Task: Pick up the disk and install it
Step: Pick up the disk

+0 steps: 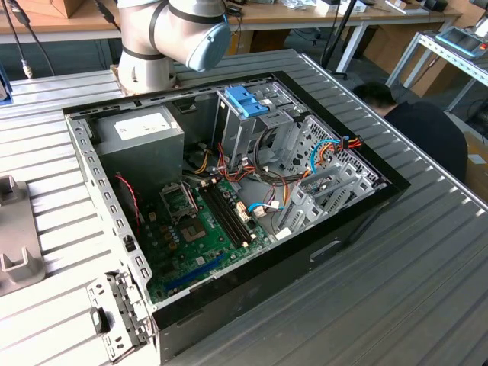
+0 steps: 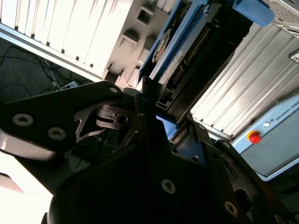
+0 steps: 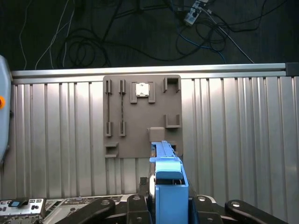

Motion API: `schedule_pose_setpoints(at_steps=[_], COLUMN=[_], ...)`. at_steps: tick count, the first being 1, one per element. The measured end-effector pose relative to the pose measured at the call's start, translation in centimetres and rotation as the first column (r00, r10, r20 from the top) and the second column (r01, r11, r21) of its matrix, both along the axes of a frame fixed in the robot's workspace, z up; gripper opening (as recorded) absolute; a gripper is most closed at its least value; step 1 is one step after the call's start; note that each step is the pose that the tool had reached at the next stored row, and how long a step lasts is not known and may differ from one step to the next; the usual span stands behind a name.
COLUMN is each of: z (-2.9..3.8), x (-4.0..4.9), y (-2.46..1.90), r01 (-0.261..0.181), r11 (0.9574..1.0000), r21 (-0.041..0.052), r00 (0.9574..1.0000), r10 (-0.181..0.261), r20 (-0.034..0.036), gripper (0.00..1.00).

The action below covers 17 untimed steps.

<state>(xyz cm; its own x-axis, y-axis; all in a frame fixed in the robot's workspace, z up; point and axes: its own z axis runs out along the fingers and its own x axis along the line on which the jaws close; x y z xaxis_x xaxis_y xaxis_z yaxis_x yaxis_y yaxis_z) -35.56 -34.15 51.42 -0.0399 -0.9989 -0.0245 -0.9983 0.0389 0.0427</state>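
Where the two fingers of the black metal pincer (image 3: 169, 201) come together, they are clamped on the disk (image 3: 167, 179), a flat grey hard drive framed in a light blue plastic carrier. In the first wrist view it stands on edge between them and juts out past the fingertips. Beyond the disk's free end lies a flat grey plastic fixture plate (image 3: 135, 116) with raised slots and brackets, one bracket holding a small pale metal piece (image 3: 142, 90). Whether the disk touches the plate cannot be told. The plate rests on a ribbed aluminium table (image 3: 233, 140) that spreads to either side of the pincer. Past the table's far edge, loose dark cables (image 3: 84, 44) and a pale power strip (image 3: 191, 16) lie on a dark floor. Off to one side of the pincer, the second wrist view shows a round red button (image 2: 254, 137) on a pale blue-grey box (image 2: 280, 144). The exterior view shows the silver and pale blue arm (image 1: 171, 34) rising just beside an open black desktop computer case (image 1: 358, 229). Inside the case are a green motherboard (image 1: 206, 225) and a metal drive cage (image 1: 240, 133) topped by a blue plastic latch (image 1: 248, 99). A person in dark clothing (image 1: 427, 141) sits near the table, and how far these lie from the pincer cannot be told.
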Motion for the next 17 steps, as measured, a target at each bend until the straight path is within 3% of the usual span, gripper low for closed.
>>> schedule_pose_setpoints(at_steps=[17], z=[0.00], x=[0.04], y=[-0.40], r01=[0.000], r11=[1.0000], r21=[0.0000], r00=[1.0000], r10=[0.000], r20=[0.0000], gripper=[0.37])
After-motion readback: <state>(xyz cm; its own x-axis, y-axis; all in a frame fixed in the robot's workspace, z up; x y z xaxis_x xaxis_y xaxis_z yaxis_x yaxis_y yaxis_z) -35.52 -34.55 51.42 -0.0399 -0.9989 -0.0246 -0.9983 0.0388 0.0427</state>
